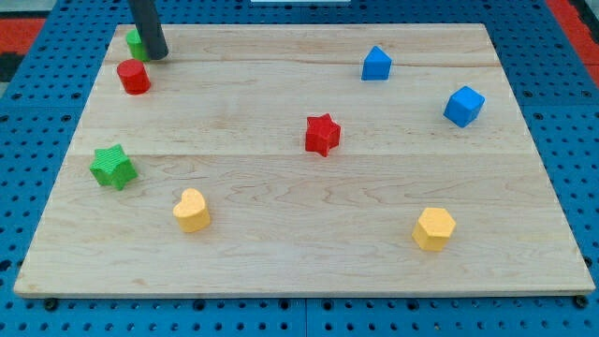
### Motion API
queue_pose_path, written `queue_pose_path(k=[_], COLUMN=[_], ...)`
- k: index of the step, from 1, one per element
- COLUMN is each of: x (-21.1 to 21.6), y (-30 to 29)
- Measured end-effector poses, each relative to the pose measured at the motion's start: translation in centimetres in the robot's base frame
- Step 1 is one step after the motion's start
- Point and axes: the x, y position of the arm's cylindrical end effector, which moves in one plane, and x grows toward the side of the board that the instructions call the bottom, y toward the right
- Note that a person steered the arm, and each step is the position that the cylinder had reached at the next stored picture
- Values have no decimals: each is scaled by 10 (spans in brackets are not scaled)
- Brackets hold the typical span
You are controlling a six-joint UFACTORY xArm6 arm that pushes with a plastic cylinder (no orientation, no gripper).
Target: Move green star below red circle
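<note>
My end effector is a bare rod with nothing to open or close, and it grasps nothing. My tip (156, 55) rests at the far left corner of the worktop (281, 253), touching or just beside a green block (137, 42) that it partly hides, so I cannot tell that block's shape. The red circle (134, 77) sits just near of it.

The green star (113, 167) lies on the left side, well apart from my tip and nearer than the red circle, a little further left. It already looks roughly below the circle, though off to the left.

I judge the star small, light and rigid, likely to slide easily on the smooth wood. Its points and notches make it prone to spin if I push off-centre. I cannot grip it; I should press into a notch or flat on its left side, through its middle, to nudge it right.

The red star (322, 134), blue blocks and yellow blocks are well clear.
</note>
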Motion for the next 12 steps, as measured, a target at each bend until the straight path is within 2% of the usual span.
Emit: queue_pose_path(k=[1, 2, 3, 4, 6, 12], x=[6, 67, 138, 174, 219, 254], y=[64, 108, 114, 112, 111, 71])
